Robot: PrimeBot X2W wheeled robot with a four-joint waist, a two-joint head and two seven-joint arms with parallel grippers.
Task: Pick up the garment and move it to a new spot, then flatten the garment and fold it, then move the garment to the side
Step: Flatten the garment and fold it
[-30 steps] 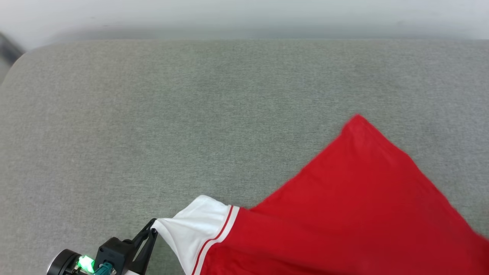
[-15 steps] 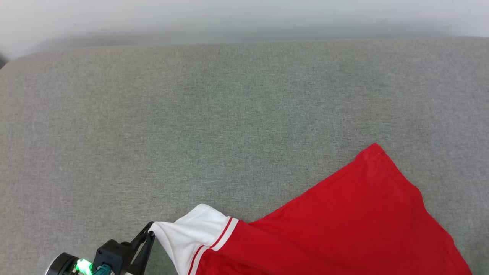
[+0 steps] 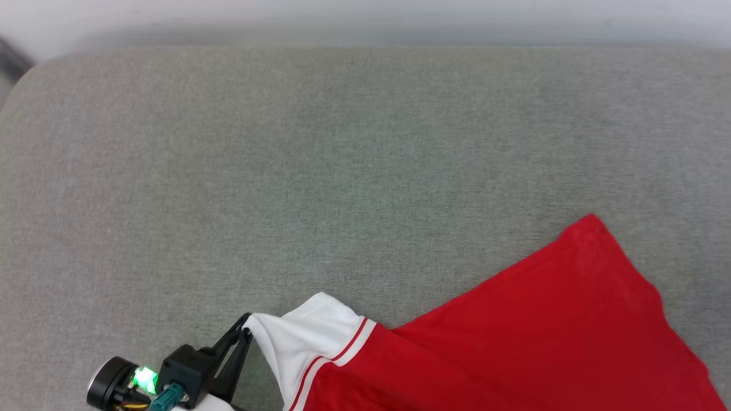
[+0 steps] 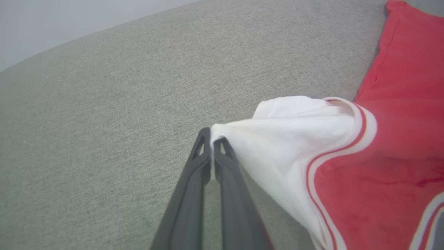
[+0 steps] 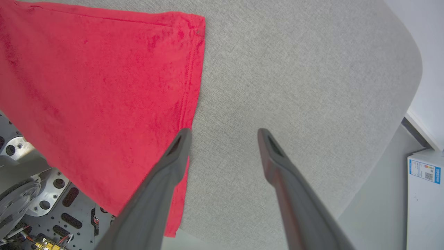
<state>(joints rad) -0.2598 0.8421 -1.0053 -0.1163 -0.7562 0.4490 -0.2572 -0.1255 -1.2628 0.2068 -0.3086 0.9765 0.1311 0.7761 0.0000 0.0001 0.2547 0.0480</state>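
Across most of the head view spreads a grey fabric-covered worktop (image 3: 365, 171) with rounded corners, and a pale wall (image 3: 365, 17) runs behind its far edge. On the near right part of that surface lies the garment (image 3: 542, 331), a broad red sheet spread fairly flat with one hemmed corner pointing away from the robot. In the right wrist view its near part runs past the worktop's edge, with the robot's perforated metal base (image 5: 41, 194) showing beneath. A white box (image 5: 425, 201) with a small blue-edged label stands on the floor off the worktop's rounded corner. At the garment's left side a white sleeve (image 3: 302, 337), bordered by red-and-white stripe trim (image 3: 342, 354), is drawn out into a point. A strip of red-and-white stripe trim shows at the bottom right of the left wrist view. The left end effector (image 3: 246, 331) has its two dark fingers pressed together on the tip of that sleeve, pinching the cloth between them. A green light glows on its wrist. The right end effector (image 5: 224, 133) stands with its fingers spread wide above the grey surface with nothing between them, and one finger crosses the stitched red hem in that view.
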